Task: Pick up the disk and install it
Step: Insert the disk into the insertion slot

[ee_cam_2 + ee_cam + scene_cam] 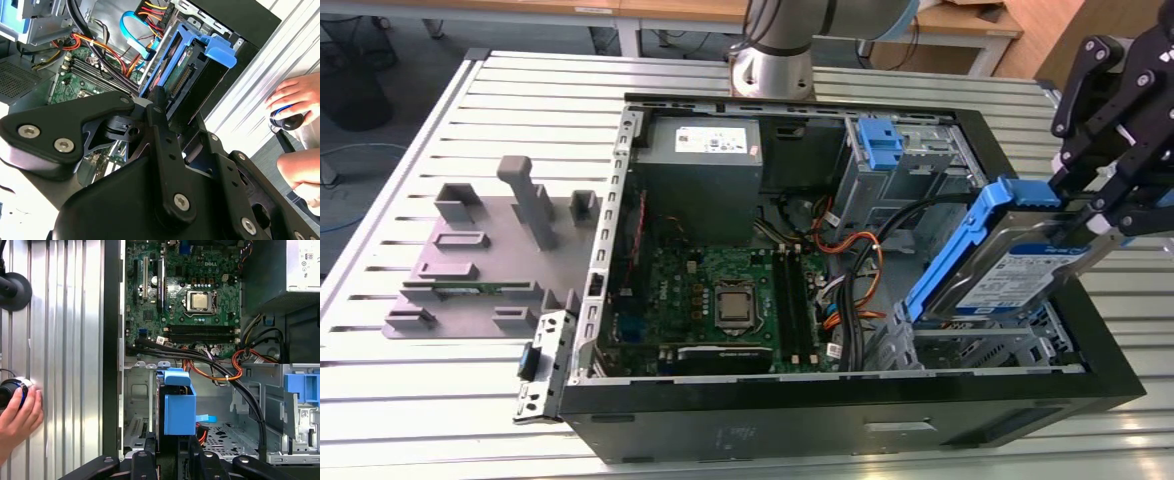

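Note:
The disk (1025, 268) is a silver-grey drive with a white and blue label in a blue plastic carrier frame. It hangs tilted over the drive bay (974, 345) at the front corner of the open computer case (854, 400), on the exterior view's right. My gripper (1091, 225) is shut on the disk's upper end. In the second wrist view the disk (192, 70) stands on edge just beyond the black fingers (159, 117). In the first wrist view its blue carrier (179, 407) sits above the metal bay (137, 405).
Inside the case are the motherboard (720, 290), a grey power-supply box (700, 150), a blue tab (878, 140) on the rear cage, and orange and black cables (854, 270). A grey fixture plate (480, 250) lies beside the case. A person's hand (17, 415) rests on the slatted table.

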Robot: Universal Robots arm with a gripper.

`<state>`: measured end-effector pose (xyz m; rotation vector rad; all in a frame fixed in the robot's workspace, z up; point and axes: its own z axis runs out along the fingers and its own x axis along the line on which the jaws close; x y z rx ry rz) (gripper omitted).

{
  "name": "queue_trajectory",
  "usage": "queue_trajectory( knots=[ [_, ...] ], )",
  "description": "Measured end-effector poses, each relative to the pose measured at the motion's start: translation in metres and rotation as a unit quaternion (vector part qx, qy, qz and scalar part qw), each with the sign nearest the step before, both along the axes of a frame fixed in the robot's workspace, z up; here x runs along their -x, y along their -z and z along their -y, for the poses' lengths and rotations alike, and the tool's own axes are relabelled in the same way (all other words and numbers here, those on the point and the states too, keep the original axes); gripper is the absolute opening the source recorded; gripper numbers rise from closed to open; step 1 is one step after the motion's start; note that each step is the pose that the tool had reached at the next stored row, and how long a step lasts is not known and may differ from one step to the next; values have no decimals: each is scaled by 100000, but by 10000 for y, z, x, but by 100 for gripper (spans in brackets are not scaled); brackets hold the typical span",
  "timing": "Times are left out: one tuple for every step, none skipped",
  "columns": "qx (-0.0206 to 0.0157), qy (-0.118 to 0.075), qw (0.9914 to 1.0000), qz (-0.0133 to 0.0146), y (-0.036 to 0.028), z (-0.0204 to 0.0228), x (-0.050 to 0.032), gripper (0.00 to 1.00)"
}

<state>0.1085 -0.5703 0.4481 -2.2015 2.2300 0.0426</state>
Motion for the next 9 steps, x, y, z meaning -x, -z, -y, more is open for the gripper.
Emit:
queue_trajectory(
  knots=[
    [13,1,100000,-1,7,0,0,35],
    [15,2,100000,0,18,0,0,35],
    [10,2,100000,1,31,1,0,35],
    [5,2,100000,0,45,1,0,35],
    [1,0,100000,0,59,1,0,35],
    [7,2,100000,-1,71,1,0,35],
    [8,3,100000,0,82,1,0,35],
    [5,3,100000,1,95,1,0,35],
    [5,2,100000,2,108,2,0,35]
  ],
)
